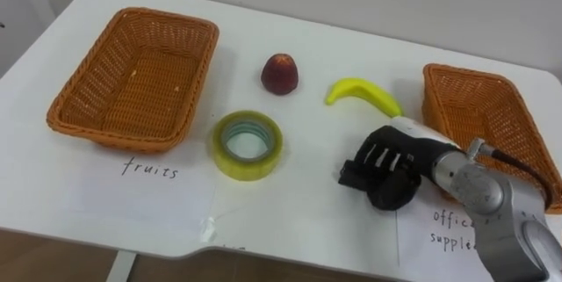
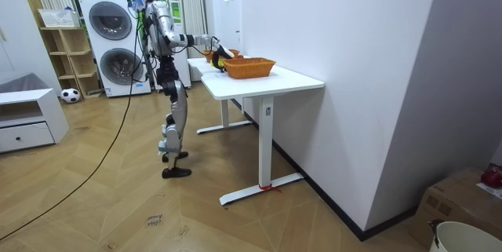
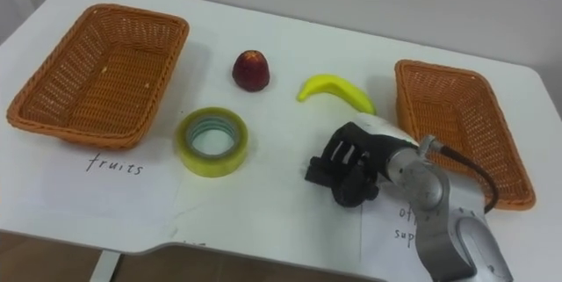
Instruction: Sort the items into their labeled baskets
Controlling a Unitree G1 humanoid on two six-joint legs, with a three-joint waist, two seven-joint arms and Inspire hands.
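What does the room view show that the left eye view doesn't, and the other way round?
The room view adds the whole robot standing beside the white table, two stacked washing machines, a ball and the wooden floor. The left eye view adds the small things up close: a red fruit, a banana, a roll of tape and the robot's right hand near the banana. Both have the table and the wicker basket on the robot's right.
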